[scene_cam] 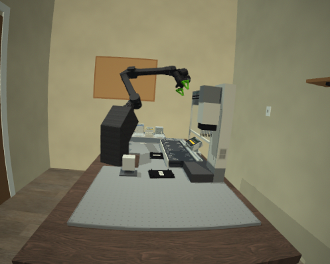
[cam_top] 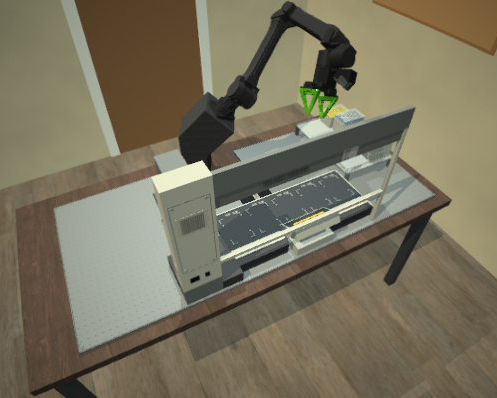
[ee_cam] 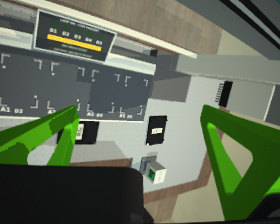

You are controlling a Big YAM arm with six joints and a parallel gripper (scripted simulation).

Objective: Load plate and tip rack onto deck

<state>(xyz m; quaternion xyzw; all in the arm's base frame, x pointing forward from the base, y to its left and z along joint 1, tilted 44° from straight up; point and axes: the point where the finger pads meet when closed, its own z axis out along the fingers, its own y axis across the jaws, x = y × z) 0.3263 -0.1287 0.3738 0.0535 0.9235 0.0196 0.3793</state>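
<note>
Below open tool [ee_cam: 141, 150], deck [ee_cam: 66, 85] reads A1, D2.

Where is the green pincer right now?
In the top view the green open pincer hangs empty, high above the far shelf end, just over a white lidded box beside a blue-topped rack.

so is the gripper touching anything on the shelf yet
Apart. The exterior view shows the gripper hanging high in the air, jaws wide open and empty, with clear wall between it and the shelf items far below.
</note>
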